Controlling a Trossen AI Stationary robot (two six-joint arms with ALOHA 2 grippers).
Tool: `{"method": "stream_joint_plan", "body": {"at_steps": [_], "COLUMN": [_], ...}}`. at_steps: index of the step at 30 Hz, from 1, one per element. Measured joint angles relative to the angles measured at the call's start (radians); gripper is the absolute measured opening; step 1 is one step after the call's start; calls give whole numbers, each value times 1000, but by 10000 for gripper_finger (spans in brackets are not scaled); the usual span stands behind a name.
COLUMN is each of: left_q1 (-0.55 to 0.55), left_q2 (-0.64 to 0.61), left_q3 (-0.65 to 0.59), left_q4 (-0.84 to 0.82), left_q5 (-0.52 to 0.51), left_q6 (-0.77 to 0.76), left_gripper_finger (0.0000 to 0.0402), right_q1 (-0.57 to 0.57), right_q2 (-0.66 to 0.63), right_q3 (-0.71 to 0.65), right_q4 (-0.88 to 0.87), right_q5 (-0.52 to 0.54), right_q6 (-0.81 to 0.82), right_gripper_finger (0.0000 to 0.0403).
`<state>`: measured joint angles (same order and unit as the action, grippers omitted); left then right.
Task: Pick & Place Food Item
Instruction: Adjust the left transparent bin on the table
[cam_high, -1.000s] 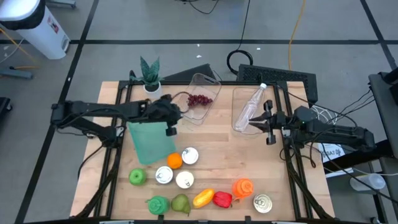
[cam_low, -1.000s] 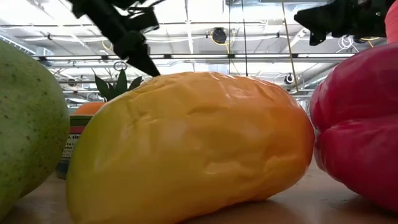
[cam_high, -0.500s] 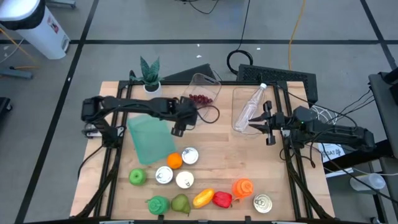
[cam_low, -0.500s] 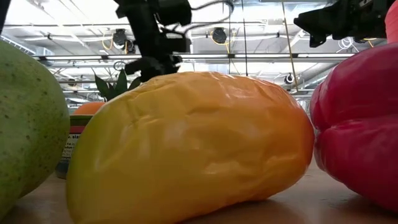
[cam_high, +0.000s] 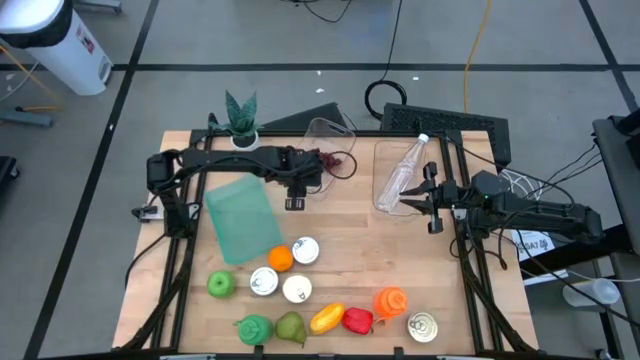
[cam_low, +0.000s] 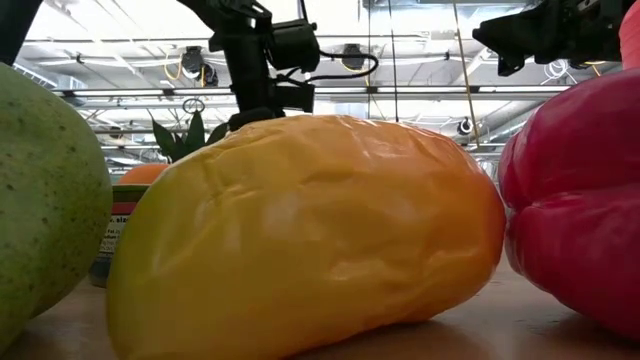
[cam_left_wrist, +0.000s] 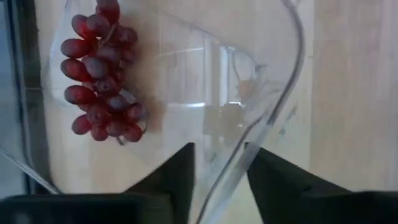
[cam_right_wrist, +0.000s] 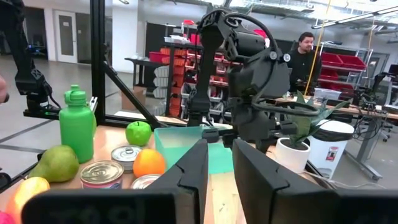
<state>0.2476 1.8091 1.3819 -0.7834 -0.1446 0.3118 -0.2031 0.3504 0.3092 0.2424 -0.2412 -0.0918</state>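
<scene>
A clear plastic container (cam_high: 332, 130) lies at the table's far middle with a bunch of red grapes (cam_left_wrist: 99, 81) inside it. My left gripper (cam_high: 308, 178) slants down over the container's near left side, closing on its rim. In the low view it (cam_low: 262, 100) drops behind the yellow pepper. My right gripper (cam_high: 432, 200) hangs slightly open and level at the right edge, holding nothing. My left gripper has the container's clear rim (cam_left_wrist: 231, 167) between its two fingers (cam_left_wrist: 183, 171), one on the inner side and one on the outer. The fingers come from above, slanting down from the table's left. The container rests on the table with the grapes inside.
A green flat pouch (cam_high: 240, 220) lies left of centre. Near it are an orange (cam_high: 280, 258), several cans, a green apple (cam_high: 221, 284), and yellow (cam_high: 327, 318) and red (cam_high: 357, 320) peppers along the near edge. A plastic bottle (cam_high: 400, 175) lies and a potted plant (cam_high: 240, 120) stands at the far side.
My left gripper has gone from the green pouch's far corner toward the table's right and far side, to the clear container. It has tipped more steeply downward and sunk a little. The container and grapes stay in place.
</scene>
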Motion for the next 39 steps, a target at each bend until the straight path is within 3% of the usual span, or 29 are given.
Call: {"method": "stream_joint_plan", "body": {"at_steps": [8, 23, 39], "left_q1": [-32, -85, -99], "left_q2": [0, 5, 93], "left_q3": [0, 0, 0], "left_q4": [69, 142, 299], "left_q5": [76, 76, 99], "left_q6": [-94, -245, -236], "left_gripper_finger": [56, 52, 49], "right_q1": [0, 0, 0], "right_q2": [0, 0, 6], "right_q3": [0, 0, 1], "right_q4": [0, 0, -6], "right_q5": [0, 0, 0], "right_q6": [0, -1, 0], "right_gripper_finger": [63, 63, 63]}}
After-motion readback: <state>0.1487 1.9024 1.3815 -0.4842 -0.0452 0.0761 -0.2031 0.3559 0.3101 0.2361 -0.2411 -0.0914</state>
